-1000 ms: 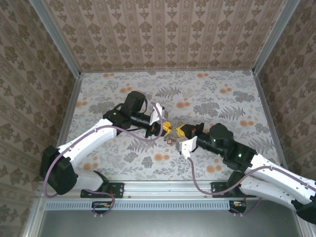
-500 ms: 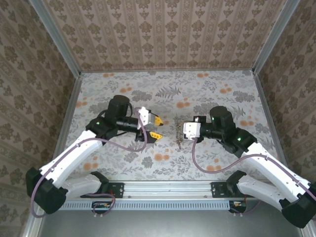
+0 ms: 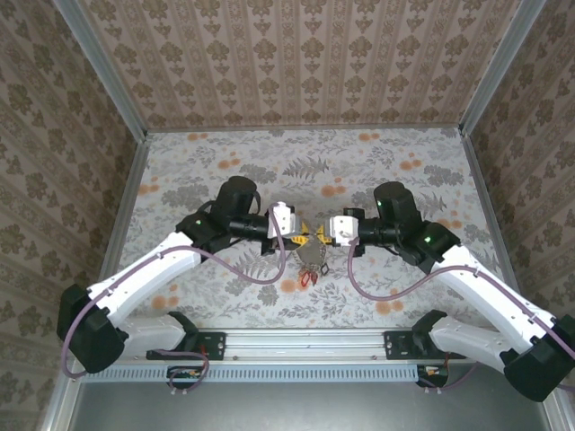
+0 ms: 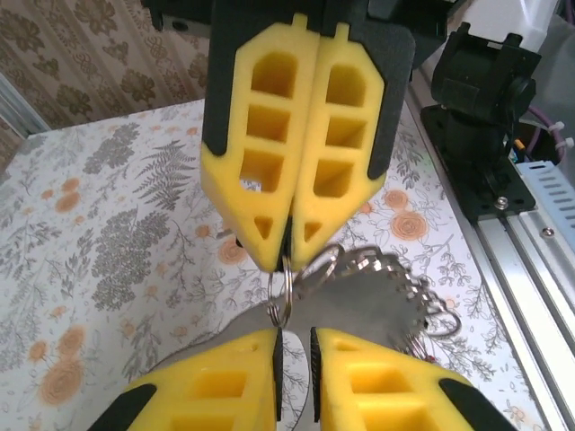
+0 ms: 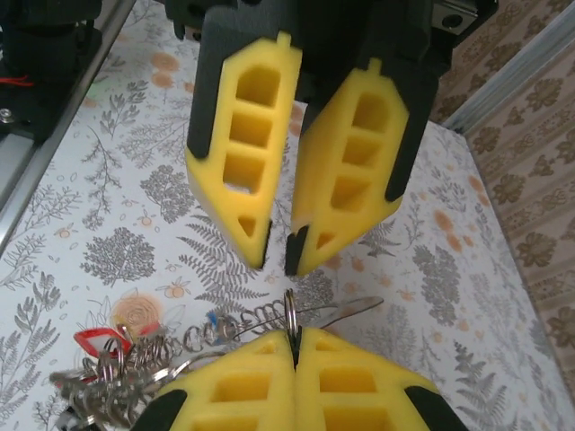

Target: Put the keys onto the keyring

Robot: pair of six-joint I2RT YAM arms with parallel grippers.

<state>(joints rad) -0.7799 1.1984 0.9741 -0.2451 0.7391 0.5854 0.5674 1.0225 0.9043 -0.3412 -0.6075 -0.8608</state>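
One keyring [image 5: 290, 316] in right claw [image 5: 296, 339].

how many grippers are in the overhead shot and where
2. The left gripper and the right gripper sit tip to tip at mid-table, with the keys bunched beside them. None hidden.

Small silver keyring [image 5: 291, 312], upright and edge-on, aloft; keys [image 5: 108, 373] in a tangled bunch just beside it, one red-headed.

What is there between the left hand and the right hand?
A small metal ring, pinched by the right hand, with the keys bunched beside it. The left wrist view shows it plainly.
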